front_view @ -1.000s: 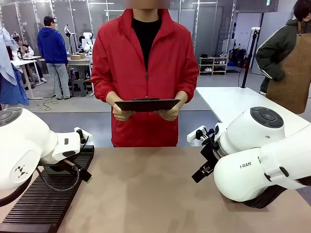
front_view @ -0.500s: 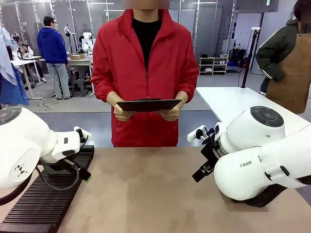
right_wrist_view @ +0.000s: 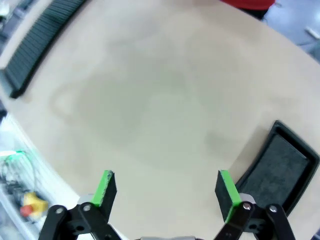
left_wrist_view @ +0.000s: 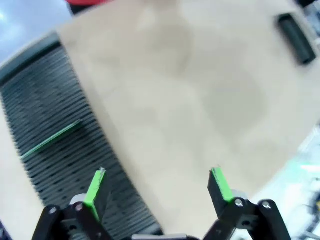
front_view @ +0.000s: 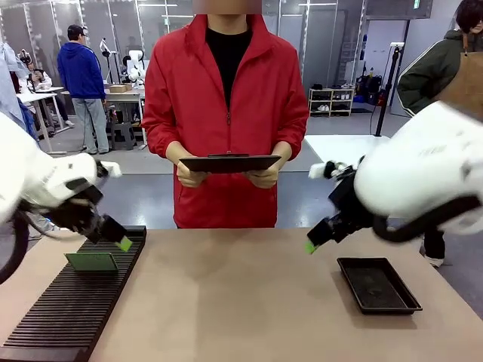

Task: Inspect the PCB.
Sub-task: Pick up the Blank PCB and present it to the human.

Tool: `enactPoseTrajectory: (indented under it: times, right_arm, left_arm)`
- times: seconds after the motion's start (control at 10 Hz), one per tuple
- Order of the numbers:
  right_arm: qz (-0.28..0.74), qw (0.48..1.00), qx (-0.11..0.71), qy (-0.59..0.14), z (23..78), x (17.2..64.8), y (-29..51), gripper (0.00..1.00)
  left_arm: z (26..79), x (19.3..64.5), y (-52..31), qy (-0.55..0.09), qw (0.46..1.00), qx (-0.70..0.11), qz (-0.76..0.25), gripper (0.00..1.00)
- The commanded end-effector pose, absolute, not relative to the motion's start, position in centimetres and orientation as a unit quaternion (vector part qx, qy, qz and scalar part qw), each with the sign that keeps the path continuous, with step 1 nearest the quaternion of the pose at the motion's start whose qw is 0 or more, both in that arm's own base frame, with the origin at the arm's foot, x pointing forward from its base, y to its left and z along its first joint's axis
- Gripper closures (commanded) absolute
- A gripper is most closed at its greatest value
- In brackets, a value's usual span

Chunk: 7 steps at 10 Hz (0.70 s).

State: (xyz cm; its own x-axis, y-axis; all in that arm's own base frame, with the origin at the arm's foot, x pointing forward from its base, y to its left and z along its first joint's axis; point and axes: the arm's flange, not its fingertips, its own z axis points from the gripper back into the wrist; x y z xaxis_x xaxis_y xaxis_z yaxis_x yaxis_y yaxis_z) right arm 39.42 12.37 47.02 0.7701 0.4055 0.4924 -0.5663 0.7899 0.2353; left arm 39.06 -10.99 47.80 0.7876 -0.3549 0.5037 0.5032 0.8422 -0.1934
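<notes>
At the far left of the surface (front_view: pixel 241 302), we see the PCB (front_view: pixel 91 261) standing in a slot of the black rack (front_view: pixel 60 317), touched by neither tool. Our left tool (left_wrist_view: pixel 158 176) hovers just above it and to its right, jaws spread wide, holding nothing. Beyond the middle, a person (front_view: pixel 226 90) holds a dark clipboard (front_view: pixel 229 163) flat. Our right tool (right_wrist_view: pixel 165 176) hangs open and empty, near the tray (front_view: pixel 377 285) at right.

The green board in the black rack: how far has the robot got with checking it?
Nothing looks done: the green board sits in the rack, ungripped. In hand: the left gripper hangs open above the rack, near the board. Left: picking it up and inspecting it; the right gripper is open by the black tray.
</notes>
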Motion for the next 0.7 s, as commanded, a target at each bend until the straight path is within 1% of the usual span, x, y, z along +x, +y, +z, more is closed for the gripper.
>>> enactPoseTrajectory:
  times: [0.0, 0.1, 0.2, 0.3, 0.4, 0.6]
  right_arm:
    - [0.207, 0.908, 0.311, -0.19, 48.2, 38.7, 6.0, 0.0]
    - [0.193, 0.886, 0.383, -0.174, 48.3, 37.3, 2.8, 0.0]
    - [0.17, 0.864, 0.442, -0.172, 47.9, 35.8, -0.7, 0.0]
    - [0.136, 0.849, 0.478, -0.179, 47.0, 34.0, -4.2, 0.0]
    - [0.122, 0.836, 0.495, -0.205, 46.0, 32.4, -6.9, 0.0]
    - [0.066, 0.82, 0.524, -0.222, 43.6, 28.9, -11.7, 0.0]
  left_arm:
    - [49.8, 37.7, -5.2, -0.198, 0.914, -0.309, -0.174, 0.0]
    - [50.1, 36.4, -2.3, -0.183, 0.897, -0.376, -0.143, 0.0]
    - [49.9, 35.0, 0.9, -0.197, 0.867, -0.443, -0.115, 0.0]
    - [49.0, 32.9, 4.3, -0.21, 0.836, -0.501, -0.078, 0.0]
    - [48.0, 31.0, 6.5, -0.22, 0.813, -0.534, -0.07, 0.0]
    - [45.4, 27.1, 11.6, -0.252, 0.789, -0.56, -0.018, 0.0]
